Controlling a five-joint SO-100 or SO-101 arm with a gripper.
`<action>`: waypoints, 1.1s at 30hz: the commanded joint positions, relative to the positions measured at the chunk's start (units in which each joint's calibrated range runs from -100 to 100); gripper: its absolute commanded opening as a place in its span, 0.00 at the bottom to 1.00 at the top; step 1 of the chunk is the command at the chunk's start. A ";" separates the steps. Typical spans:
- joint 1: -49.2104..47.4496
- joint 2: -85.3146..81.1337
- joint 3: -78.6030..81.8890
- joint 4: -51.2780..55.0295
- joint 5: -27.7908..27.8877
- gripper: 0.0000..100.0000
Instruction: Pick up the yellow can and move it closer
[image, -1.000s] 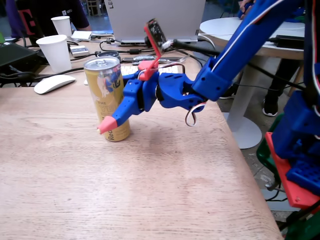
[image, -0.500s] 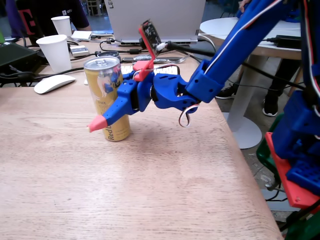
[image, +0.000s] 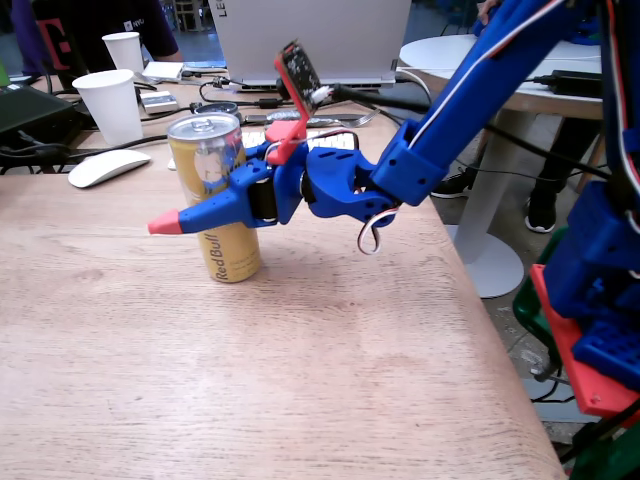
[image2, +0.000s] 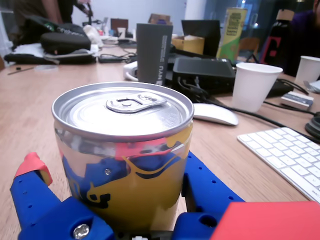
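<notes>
Fixed view: yellow can stands upright on the wooden table, toward the far left part of the surface, dark "Red Bull" lettering reading down its side. The blue gripper is level with the can's middle. 1 long blue finger with a pink tip crosses in front of the can and pokes out past its left edge; the other finger is hidden behind the can.

Wrist view: can fills the centre, silver top and pull tab facing up, sitting deep between 2 blue fingers, 1 on each side. Jaws spread wide enough to straddle the can; whether they press on its wall, cannot tell (contact line is hidden by the can body).

Behind the can in the fixed view: white computer mouse, 2 white paper cups, and a laptop.
</notes>
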 joint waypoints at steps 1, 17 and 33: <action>-0.82 -0.50 -2.70 -0.03 0.24 0.44; -0.48 -0.50 -1.76 -0.77 0.20 0.29; -1.33 -14.48 7.87 0.13 -0.44 0.29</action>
